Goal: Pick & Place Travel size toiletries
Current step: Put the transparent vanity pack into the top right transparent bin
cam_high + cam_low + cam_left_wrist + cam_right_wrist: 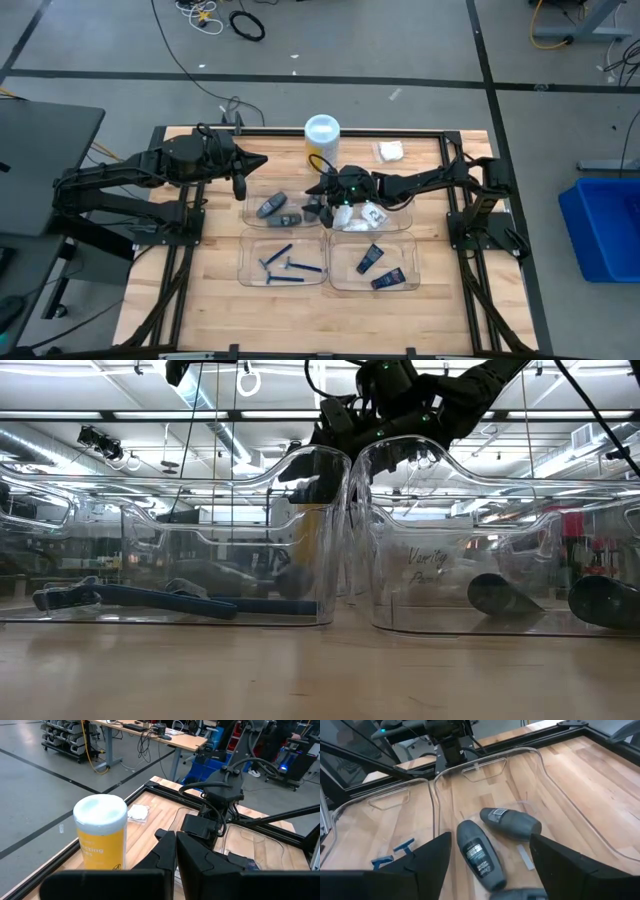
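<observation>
Grey sticks (479, 854) in tray (555, 780) | right gripper (490, 865) jaws spread above | left gripper (176, 851) jaws closed, empty

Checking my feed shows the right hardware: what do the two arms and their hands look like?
Both arms are dark, nearly black, with jointed links and black cables looped alongside. The left hand has two blocky matte-black fingers. The right hand has broad, wedge-shaped black fingers; small green lights glow on the right arm's wrist. No markings are visible.

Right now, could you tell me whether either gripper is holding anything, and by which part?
Nothing is held. The right gripper hangs open over three grey sticks lying in their tray; the left gripper is shut and empty.
</observation>
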Tool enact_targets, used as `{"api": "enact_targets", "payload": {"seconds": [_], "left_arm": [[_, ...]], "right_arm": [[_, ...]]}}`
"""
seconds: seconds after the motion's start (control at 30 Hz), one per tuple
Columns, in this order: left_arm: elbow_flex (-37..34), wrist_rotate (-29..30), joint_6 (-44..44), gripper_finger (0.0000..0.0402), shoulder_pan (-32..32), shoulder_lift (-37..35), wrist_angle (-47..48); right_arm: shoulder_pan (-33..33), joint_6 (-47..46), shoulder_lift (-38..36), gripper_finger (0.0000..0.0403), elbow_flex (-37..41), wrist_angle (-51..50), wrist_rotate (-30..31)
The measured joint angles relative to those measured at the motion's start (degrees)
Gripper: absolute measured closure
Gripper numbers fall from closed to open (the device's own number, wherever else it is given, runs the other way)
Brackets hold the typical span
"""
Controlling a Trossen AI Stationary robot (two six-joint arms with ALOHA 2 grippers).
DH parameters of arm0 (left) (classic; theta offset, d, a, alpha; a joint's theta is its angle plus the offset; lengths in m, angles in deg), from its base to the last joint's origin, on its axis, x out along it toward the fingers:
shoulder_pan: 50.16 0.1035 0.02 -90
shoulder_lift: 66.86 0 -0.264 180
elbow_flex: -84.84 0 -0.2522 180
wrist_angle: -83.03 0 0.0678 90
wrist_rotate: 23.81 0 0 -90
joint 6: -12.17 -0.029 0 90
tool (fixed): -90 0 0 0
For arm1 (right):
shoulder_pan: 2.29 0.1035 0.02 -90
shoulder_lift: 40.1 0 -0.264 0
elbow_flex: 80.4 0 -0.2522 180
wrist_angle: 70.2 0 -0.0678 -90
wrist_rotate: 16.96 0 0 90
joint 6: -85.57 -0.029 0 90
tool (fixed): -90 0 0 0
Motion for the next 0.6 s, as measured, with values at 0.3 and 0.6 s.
{"api": "enact_targets", "payload": {"seconds": [0.3,0.6], "left_arm": [[0.01,0.0,0.0,0.0379,-0.01,0.01,-0.01],[0.0,-1.37,0.0,0.0379,0.0,0.01,-0.02]], "right_arm": [[0.0,0.29,-0.07,0.0161,0.0,0.06,0.04],[0.0,3.94,-5.96,0.0207,0.0,-1.39,0.09]]}}
